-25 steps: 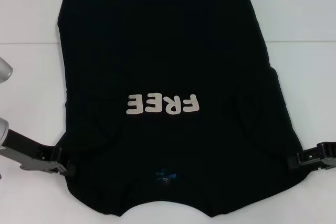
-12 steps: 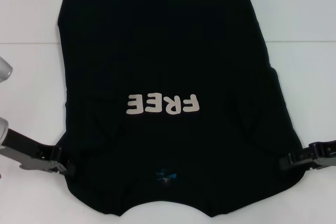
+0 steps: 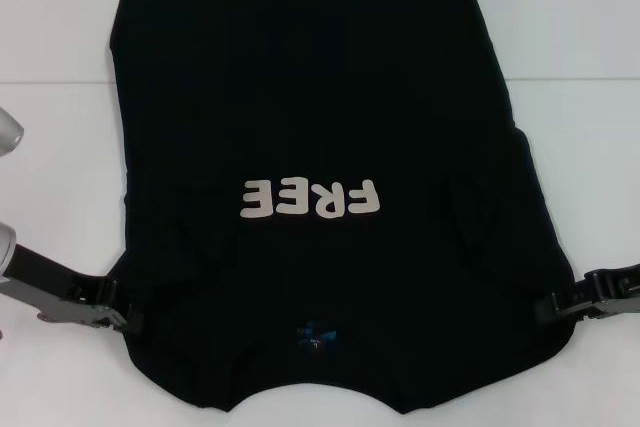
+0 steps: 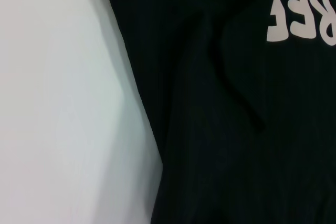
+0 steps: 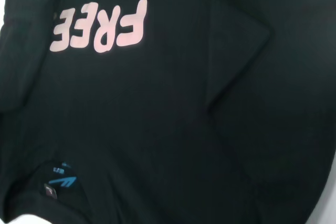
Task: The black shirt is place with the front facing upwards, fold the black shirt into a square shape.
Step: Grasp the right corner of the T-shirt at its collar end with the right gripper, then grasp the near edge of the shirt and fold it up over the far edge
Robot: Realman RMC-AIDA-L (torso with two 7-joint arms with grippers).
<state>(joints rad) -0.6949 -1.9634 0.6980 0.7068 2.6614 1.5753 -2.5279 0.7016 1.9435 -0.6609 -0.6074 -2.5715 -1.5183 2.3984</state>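
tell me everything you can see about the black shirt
The black shirt is a large plain cloth tee lying flat, front up, on the white table, collar toward the robot. Cream FREE lettering crosses the chest, and a small blue mark sits near the collar. Both sleeves look folded inward over the body. The left tool and right tool sit at its side edges near the shoulders.

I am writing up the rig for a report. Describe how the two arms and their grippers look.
Left gripper: black blocky parts at the tip on a flat grey metal bar, which runs back to a rounded silver-grey arm casing at the picture's edge. Right gripper: all black, boxy, with angular clamp-like pieces and a dark bar behind. No cables or markings are visible on either. Both sit at the edges of the black shirt.
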